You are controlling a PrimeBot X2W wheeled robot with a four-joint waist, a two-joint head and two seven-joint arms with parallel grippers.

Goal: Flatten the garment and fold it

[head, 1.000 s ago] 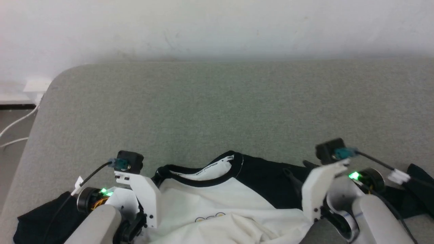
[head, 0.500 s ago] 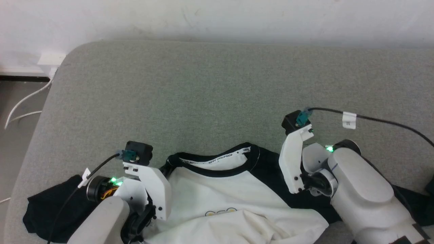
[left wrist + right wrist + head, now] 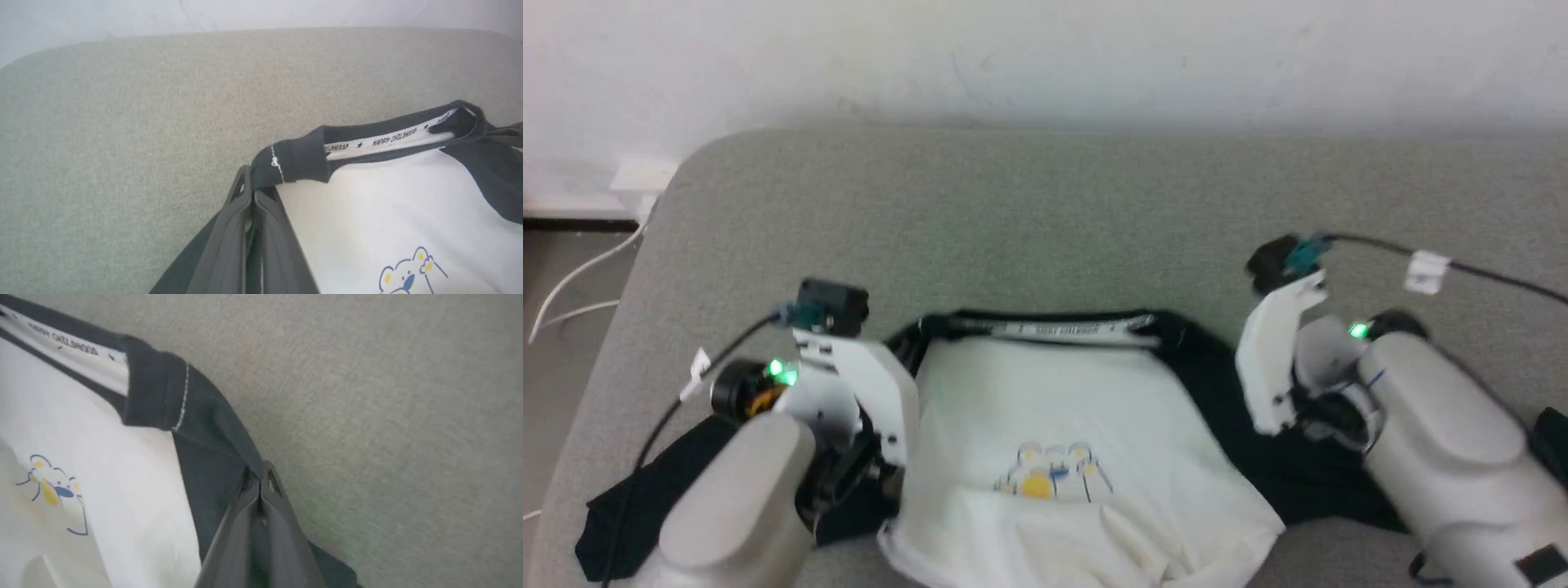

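Your left claw [image 3: 249,185] is pinching the garment [image 3: 1045,400] at the black shoulder beside its collar [image 3: 1045,327]. Your right claw [image 3: 258,475] is clamping the opposite black shoulder. The top is lying print-up on the grey upholstered surface [image 3: 1045,229].

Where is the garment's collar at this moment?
In the head view the collar stretches across the middle of the grey surface, between the left pincer and the right pincer, both shut on the garment.
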